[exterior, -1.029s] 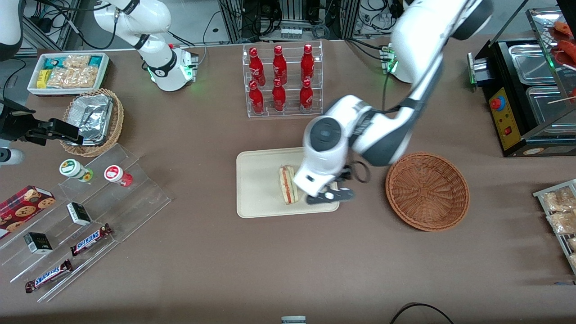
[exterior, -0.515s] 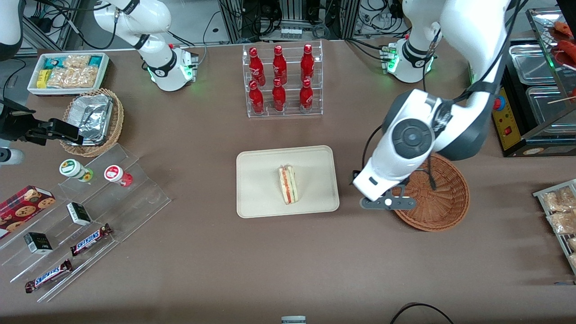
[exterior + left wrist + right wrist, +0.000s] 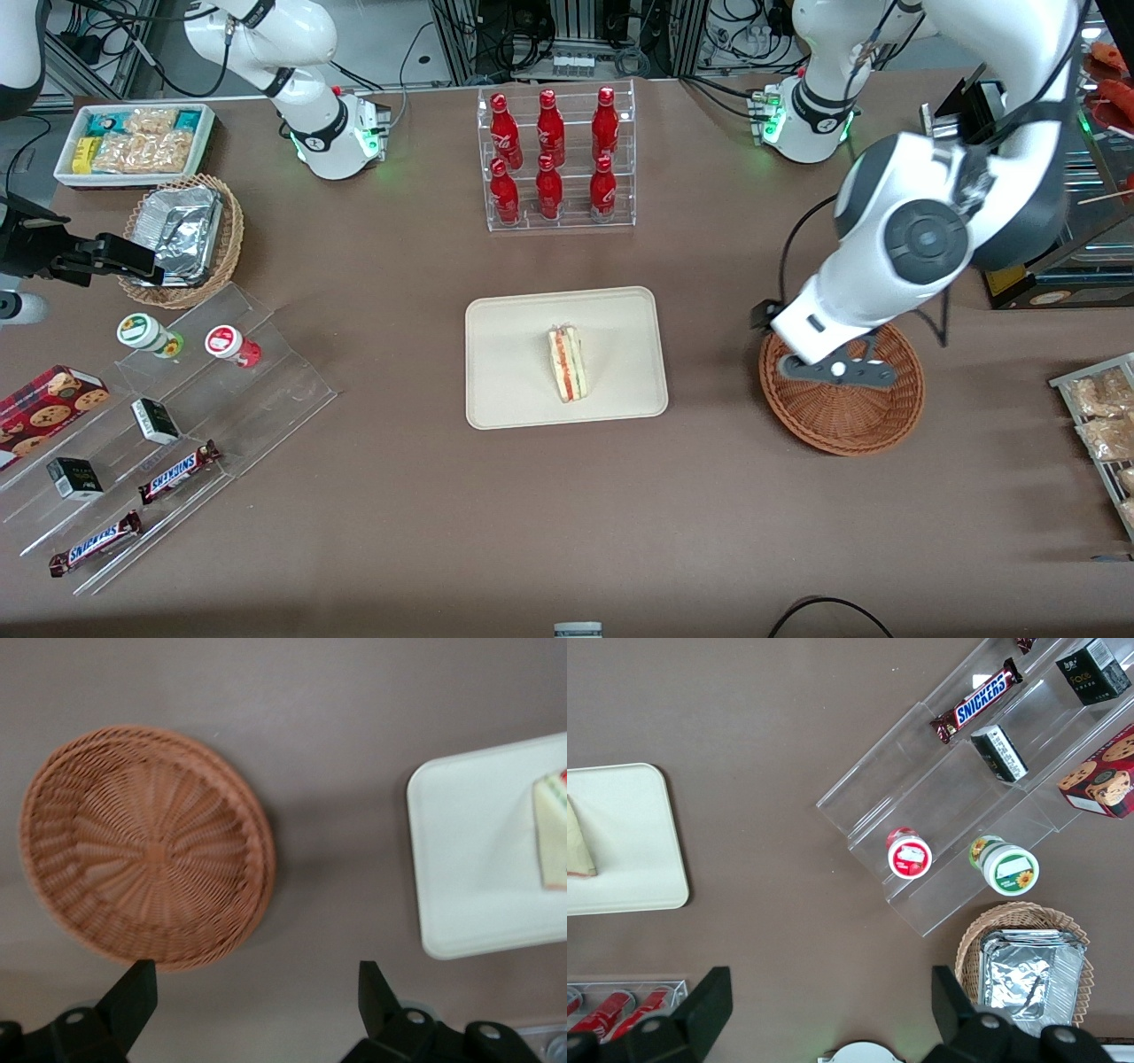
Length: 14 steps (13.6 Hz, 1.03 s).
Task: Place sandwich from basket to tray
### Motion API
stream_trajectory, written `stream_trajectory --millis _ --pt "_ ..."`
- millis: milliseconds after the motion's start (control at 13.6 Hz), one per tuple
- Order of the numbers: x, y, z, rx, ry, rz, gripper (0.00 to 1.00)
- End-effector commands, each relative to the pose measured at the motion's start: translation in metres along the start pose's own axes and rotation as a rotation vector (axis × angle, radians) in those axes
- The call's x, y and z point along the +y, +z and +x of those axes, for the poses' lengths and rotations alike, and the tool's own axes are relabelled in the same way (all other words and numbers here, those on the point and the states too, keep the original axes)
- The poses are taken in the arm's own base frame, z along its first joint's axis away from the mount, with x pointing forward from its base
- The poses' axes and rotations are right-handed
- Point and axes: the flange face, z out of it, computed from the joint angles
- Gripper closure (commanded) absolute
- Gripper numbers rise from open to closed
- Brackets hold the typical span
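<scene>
The sandwich [image 3: 567,363] lies on the cream tray [image 3: 505,390] near its middle, cut edge with red and green filling showing. The tray sits on the brown desk [image 3: 399,496], nearer the front camera than the rack of red bottles [image 3: 555,159]. Toward the working arm's end rests the reddish wicker basket [image 3: 850,425], with nothing in it. The hand [image 3: 257,992] hangs above the basket, fingers [image 3: 133,997] spread wide, gripping nothing.

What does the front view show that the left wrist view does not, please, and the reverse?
Of the two, only the front view shows the whole bottle rack, the snack display and the gripper hanging above the basket. Only the left wrist view shows the open fingers and the whole empty basket bowl. Both show the basket, the tray and the sandwich lying on it.
</scene>
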Motion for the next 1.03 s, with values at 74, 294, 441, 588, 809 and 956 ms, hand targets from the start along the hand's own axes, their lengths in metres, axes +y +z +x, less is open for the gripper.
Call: stream_trajectory --millis 74,294,441,588,809,956 --pt "-0.044 -0.035 -0.036 -0.022 0.046 0.001 0.0" --pt "-0.087 -0.062 -0.062 -0.059 0.083 0.008 0.0" --pt "-0.109 -0.081 -0.081 -0.072 0.055 0.009 0.0" --pt "-0.128 -0.101 -0.096 -0.063 0.018 -0.006 0.0" --pt "-0.149 -0.132 -0.115 -0.068 -0.024 -0.016 0.0" --pt "-0.154 -0.138 -0.12 -0.065 -0.034 -0.017 0.0"
